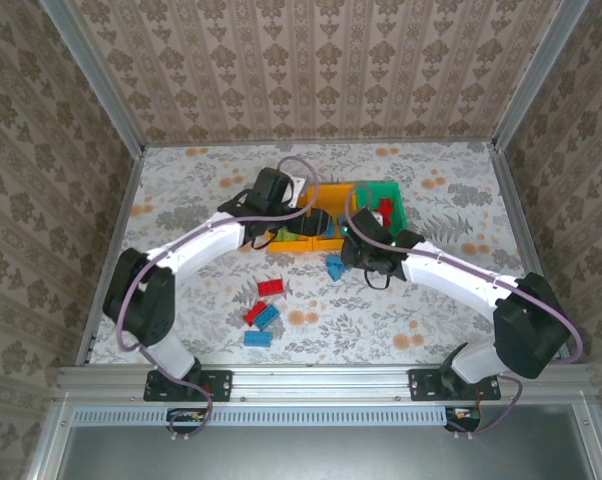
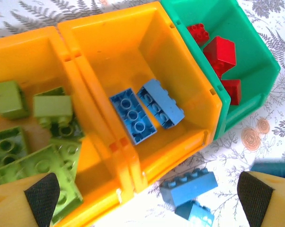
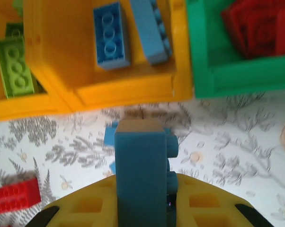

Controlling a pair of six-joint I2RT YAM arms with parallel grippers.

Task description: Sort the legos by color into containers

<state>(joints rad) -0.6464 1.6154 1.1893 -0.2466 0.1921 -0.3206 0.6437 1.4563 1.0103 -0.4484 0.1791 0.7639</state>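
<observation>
The right hand is clamped on a blue brick, held upright with its studs facing 3 o'clock, raised over the bench just short of the bins. The step in hand looks like dropping it with its own colour. In the right wrist view the middle orange bin, which already holds two blue bricks, lies at about 12 o'clock from the held brick. The green bin with the red bricks sits at 2 o'clock, and the left orange bin with the light green bricks at 10 o'clock. To do it well, lift first so the brick clears the near rim, carry it straight toward 12 o'clock, and release only when it hangs over the bare floor of the middle bin, away from the wall shared with the green one. The left hand hangs over the bins with its fingers spread wide and nothing between them. It crowds the same space, so the right arm should come in low and from the near side. Loose blue bricks lie just before the bins, and more red and blue ones wait at 7 o'clock.
</observation>
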